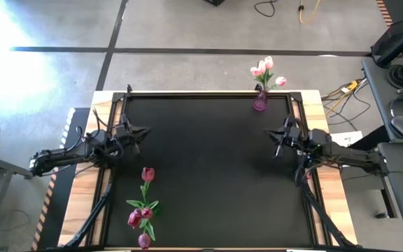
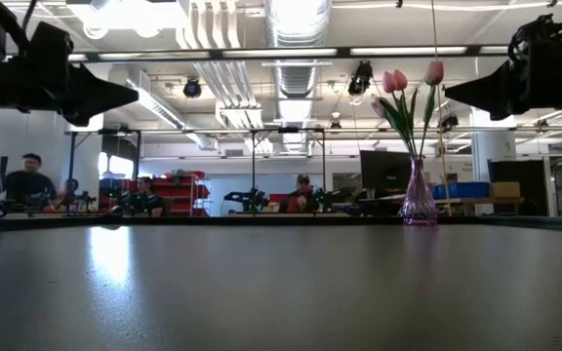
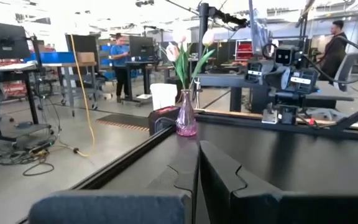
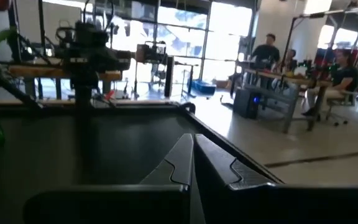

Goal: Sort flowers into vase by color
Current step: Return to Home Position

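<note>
A purple glass vase (image 1: 260, 102) stands at the table's far edge, right of centre, with pale pink tulips (image 1: 266, 70) upright in it; it also shows in the low view (image 2: 419, 200) and the left wrist view (image 3: 186, 119). A second vase (image 1: 144, 241) stands at the near left edge and holds dark magenta tulips (image 1: 143, 210). My left gripper (image 1: 145, 131) is drawn back at the left side, level and shut on nothing (image 3: 197, 171). My right gripper (image 1: 269, 134) is drawn back at the right side, also level and shut on nothing (image 4: 192, 158).
The black mat (image 1: 208, 175) lies bare between the two arms. A raised dark frame (image 1: 208, 94) runs around it. Beyond the table are workbenches, cables on the floor and several people (image 2: 29, 180).
</note>
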Available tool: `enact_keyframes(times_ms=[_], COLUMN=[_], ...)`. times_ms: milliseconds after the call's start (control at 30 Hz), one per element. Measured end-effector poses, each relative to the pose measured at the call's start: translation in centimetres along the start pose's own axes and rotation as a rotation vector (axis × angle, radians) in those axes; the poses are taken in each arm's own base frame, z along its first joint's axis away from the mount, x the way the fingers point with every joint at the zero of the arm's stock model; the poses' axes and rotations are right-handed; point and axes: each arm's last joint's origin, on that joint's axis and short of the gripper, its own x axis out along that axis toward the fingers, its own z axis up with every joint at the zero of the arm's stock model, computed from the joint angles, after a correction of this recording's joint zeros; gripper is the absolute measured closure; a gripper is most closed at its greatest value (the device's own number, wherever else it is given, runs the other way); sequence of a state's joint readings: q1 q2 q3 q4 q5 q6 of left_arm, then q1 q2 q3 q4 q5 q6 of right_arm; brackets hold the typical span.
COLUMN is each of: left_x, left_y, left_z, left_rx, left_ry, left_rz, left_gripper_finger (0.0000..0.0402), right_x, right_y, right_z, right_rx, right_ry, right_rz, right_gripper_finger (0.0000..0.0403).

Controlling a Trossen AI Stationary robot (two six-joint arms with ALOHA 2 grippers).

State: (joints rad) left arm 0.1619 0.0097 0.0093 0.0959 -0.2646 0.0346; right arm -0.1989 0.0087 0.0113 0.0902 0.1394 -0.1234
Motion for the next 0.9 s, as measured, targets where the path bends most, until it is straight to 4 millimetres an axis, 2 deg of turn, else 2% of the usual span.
enact_keyframes(times_ms=[467, 900], left_x=[0.21, 0.4], left_y=[-0.04, -0.1], left_z=[0.58, 0.33], left_rx=[0.009, 0.017], left_ry=[0.016, 0.045], left_rz=[-0.001, -0.003], left_gripper_finger=[0.0402, 0.0402], right_x=[0.08, 0.09], right_y=[0.04, 0.04], right_z=[-0.24, -0.25], right_rx=[-0.01, -0.011], right_ry=[0.025, 0.026], right_rz=[0.002, 0.003], right_gripper_finger=[0.0394, 0.0394])
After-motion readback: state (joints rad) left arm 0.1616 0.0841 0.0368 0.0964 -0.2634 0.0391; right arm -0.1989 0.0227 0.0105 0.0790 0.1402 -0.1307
